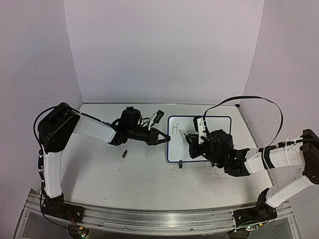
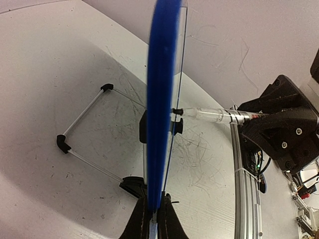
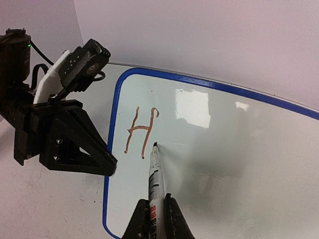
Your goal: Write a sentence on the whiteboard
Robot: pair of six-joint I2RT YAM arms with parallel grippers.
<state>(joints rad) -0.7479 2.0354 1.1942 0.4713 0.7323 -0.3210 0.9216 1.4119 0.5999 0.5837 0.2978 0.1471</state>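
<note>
**On the board, one letter written and the rest waiting**

At the middle of the table [image 1: 124, 184], the whiteboard [image 1: 177, 147] is standing upright on its wire stand [image 2: 82, 117] between the two arms. The left gripper [image 1: 162, 137] is steadying it, jaws clamped together on the blue frame of the board's left edge. Seen from the left wrist, the board is running edge-on straight up from between those fingers.

The right gripper [image 3: 152, 219] is holding the marker [image 3: 155, 174], jaws closed tight around its barrel. The marker is pointing up and away towards the board, and its tip is touching the white surface just right of the foot of the first letter.

So far the sentence [image 3: 142, 132] is showing as a single reddish-brown capital H [image 1: 175, 128], sitting near the board's upper left corner. Everything to the right of it and below it is showing bare white, apart from glare.

Judging by that, the writing is only just getting going: one letter is done, the second is about to be started where the tip is resting, and nearly all of the words are waiting to be written.

A small dark object [image 1: 125, 154], possibly the marker's cap, is lying on the table left of the board, well apart from both grippers
</note>
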